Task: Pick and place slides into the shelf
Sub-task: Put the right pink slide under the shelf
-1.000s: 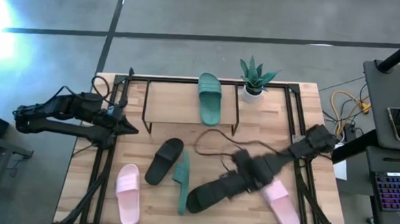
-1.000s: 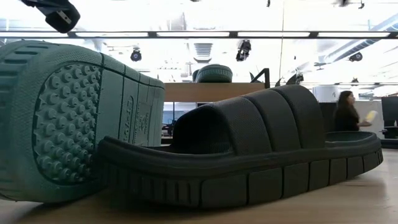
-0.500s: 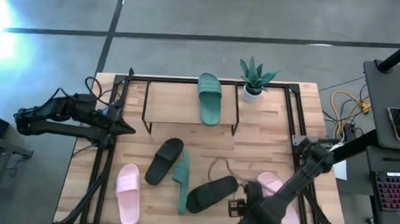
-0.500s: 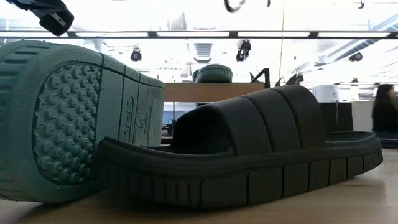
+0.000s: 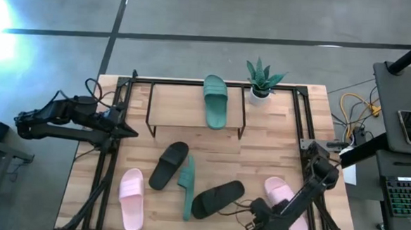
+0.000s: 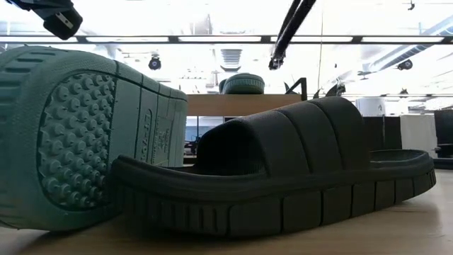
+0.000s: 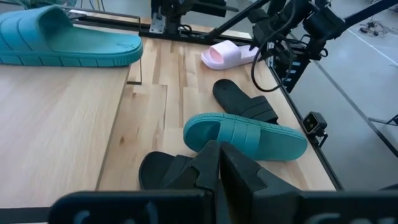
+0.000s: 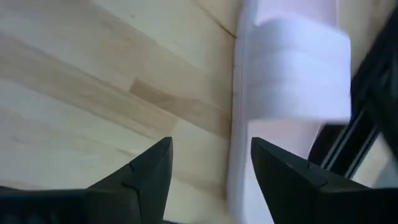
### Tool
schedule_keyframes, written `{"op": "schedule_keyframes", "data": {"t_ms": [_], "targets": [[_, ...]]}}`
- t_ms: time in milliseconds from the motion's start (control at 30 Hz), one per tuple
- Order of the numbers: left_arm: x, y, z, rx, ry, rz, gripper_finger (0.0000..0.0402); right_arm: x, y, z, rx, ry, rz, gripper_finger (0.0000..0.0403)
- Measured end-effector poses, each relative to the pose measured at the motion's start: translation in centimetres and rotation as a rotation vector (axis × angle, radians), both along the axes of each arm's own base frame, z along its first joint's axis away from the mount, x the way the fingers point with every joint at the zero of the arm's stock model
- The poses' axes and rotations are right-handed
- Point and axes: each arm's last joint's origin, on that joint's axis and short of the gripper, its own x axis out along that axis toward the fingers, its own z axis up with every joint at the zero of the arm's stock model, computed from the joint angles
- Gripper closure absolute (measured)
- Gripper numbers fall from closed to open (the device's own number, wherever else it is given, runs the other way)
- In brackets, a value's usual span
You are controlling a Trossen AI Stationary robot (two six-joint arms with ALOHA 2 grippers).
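Shelf (image 5: 192,104) carrying one green slide (image 5: 215,100) on top, right hand (image 8: 208,165) released beside pink slide (image 8: 292,106), left hand (image 7: 219,163) apparently clenched, empty.

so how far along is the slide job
Done: one green rubber slide lies on the black-rod, wood-topped shelf. In hand: nothing; the open right gripper hovers by a pink slide, the left gripper waits shut. Left: five slides on the table.
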Motion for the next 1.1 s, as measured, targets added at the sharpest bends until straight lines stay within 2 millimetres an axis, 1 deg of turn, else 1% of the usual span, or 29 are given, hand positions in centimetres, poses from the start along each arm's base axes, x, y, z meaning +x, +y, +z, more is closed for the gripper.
{"op": "schedule_keyframes", "data": {"t_ms": [200, 300, 367, 467, 567, 633, 733, 833, 900, 1100], "targets": [[1.0, 0.0, 0.1, -0.025, 0.008, 0.013, 0.0402, -0.9, -1.8, 0.0, 0.114, 0.141, 0.315, 0.0194], [1.6, 0.0, 0.1, -0.051, 0.012, 0.026, 0.0402, -2.0, -3.2, 0.2, 0.153, 0.198, 0.431, 0.0194], [1.9, 0.0, 0.1, -0.068, 0.022, 0.036, 0.0402, -3.3, -4.2, 0.5, 0.162, 0.230, 0.458, 0.0194], [2.4, 0.1, 0.1, -0.070, 0.029, 0.037, 0.0402, -5.8, -5.6, 1.0, 0.145, 0.247, 0.464, 0.0194], [2.8, 0.1, -0.1, -0.069, 0.047, 0.039, 0.0402, -8.2, -6.7, 2.0, 0.125, 0.226, 0.442, 0.0194], [3.1, 0.1, -0.2, -0.070, 0.054, 0.043, 0.0402, -9.5, -7.1, 2.7, 0.126, 0.200, 0.441, 0.0194], [3.4, 0.1, -0.2, -0.105, 0.060, 0.074, 0.0402, -10.7, -7.3, 3.6, 0.123, 0.150, 0.466, 0.0194], [3.7, 0.2, -0.3, -0.150, 0.084, 0.120, 0.0402, -11.1, -7.2, 4.0, 0.105, 0.107, 0.543, 0.0194], [3.8, 0.2, -0.4, -0.159, 0.092, 0.147, 0.0402, -11.3, -7.0, 3.8, 0.092, 0.104, 0.620, 0.0194], [4.1, 0.5, -0.6, -0.118, 0.102, 0.221, 0.0402, -11.5, -6.0, 2.3, 0.042, 0.126, 0.831, 0.0188]]}}
